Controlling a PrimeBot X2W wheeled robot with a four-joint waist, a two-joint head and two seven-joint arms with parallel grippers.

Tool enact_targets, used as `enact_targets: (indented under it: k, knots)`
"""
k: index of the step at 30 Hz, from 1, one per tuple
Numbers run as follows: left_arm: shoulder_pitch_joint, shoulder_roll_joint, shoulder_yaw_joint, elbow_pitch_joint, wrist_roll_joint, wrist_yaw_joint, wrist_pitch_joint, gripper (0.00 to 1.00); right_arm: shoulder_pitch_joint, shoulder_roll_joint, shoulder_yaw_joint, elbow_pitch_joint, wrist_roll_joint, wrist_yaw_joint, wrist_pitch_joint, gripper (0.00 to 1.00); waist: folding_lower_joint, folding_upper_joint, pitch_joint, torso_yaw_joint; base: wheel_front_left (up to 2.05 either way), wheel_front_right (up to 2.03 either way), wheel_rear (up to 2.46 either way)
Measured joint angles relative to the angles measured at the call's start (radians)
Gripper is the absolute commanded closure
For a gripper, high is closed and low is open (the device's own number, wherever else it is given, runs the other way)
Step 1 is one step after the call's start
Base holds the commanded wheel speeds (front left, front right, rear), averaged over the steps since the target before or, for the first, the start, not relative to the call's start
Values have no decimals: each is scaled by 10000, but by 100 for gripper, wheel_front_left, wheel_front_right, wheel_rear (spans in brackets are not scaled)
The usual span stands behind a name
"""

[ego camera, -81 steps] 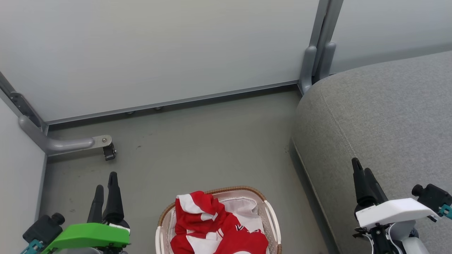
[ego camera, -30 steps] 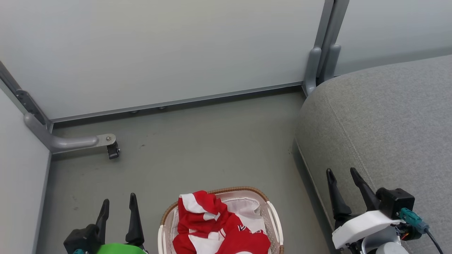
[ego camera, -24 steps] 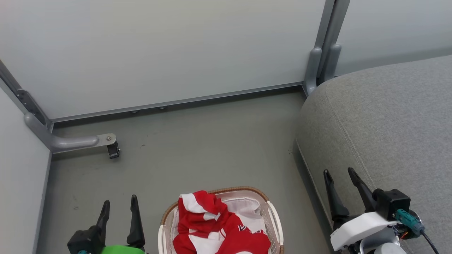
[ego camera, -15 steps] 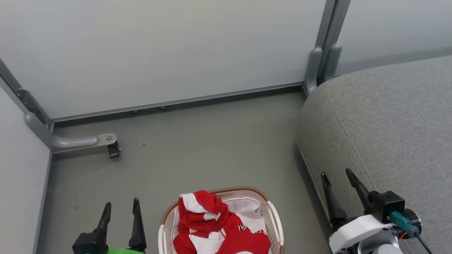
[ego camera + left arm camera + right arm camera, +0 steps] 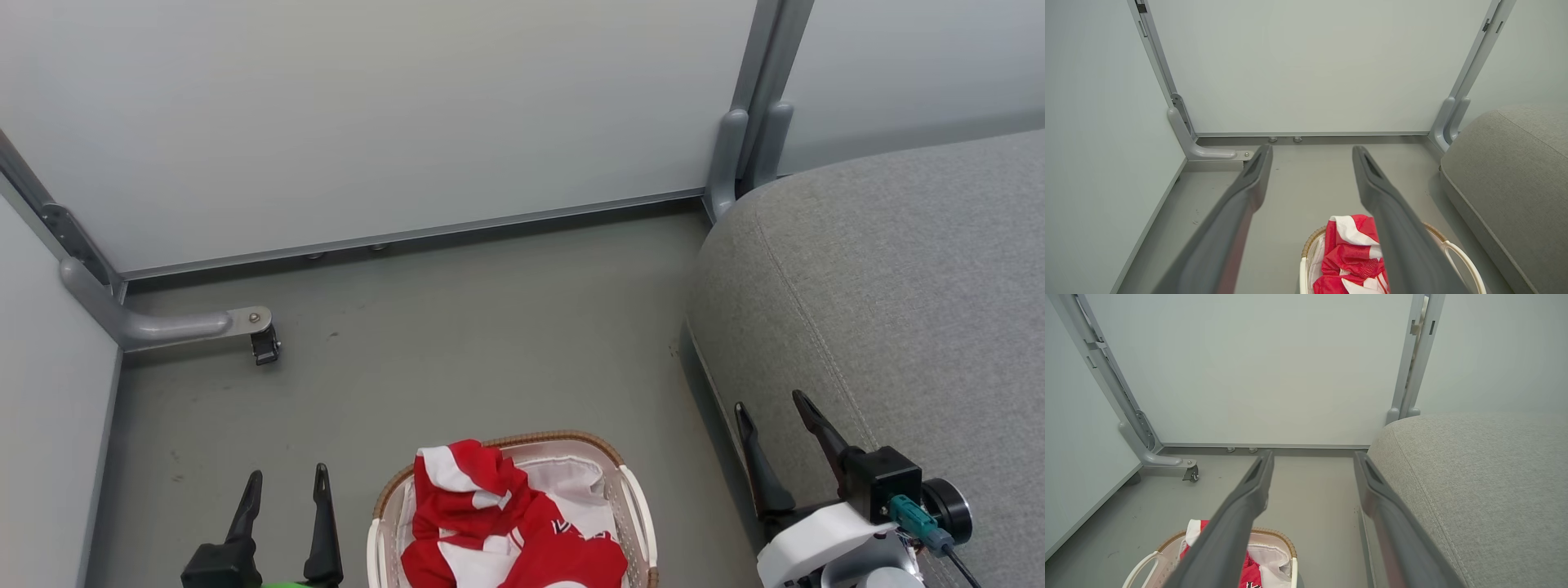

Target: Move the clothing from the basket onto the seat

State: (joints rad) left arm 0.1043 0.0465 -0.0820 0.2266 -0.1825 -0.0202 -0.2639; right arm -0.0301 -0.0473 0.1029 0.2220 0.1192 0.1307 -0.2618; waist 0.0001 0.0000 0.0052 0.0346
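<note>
Grey floor, pale partitions: our left gripper and right gripper, both splayed wide and empty, have moved, only the left one lower, flanking the cream perforated plastic basket; red-and-white sports clothing lies inside, none yet on the grey upholstered seat.

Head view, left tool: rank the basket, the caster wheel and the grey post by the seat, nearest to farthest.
1. basket: just right of the left tool, holding the clothing.
2. caster wheel: ahead of the tool, near the left wall.
3. grey post: far right corner, beside the seat.
</note>
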Motion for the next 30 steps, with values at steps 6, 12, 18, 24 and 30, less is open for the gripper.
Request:
enact_targets:
  k: [6, 12, 18, 24, 30]
  knots:
    - [30, 2, 4, 19, -12, 0, 0, 0, 1, 0, 8, -2, -8, 0, 0, 0, 0, 0, 11, -8, 0, 0, 0]
    - [31, 2, -8, 29, -15, 0, 0, 0, 1, 0, -4, -4, -10, 0, 0, 0, 0, 0, 43, -9, 0, 0, 0]
    - [32, 2, -38, 19, -31, 2, 0, 0, 0, 0, -19, -46, -12, 0, -2, 0, 0, 0, 128, -4, 0, 0, 0]
    - [-137, 4, -282, 40, 288, -75, 0, 0, -90, 0, -102, -174, -58, 0, -2, 0, 0, 0, 420, -7, 0, 0, 0]
    - [-915, 4, -823, 330, 899, -253, 0, 0, -498, 0, -203, -268, -167, 2, -2, 0, 0, 0, 1024, -26, 0, 0, 0]
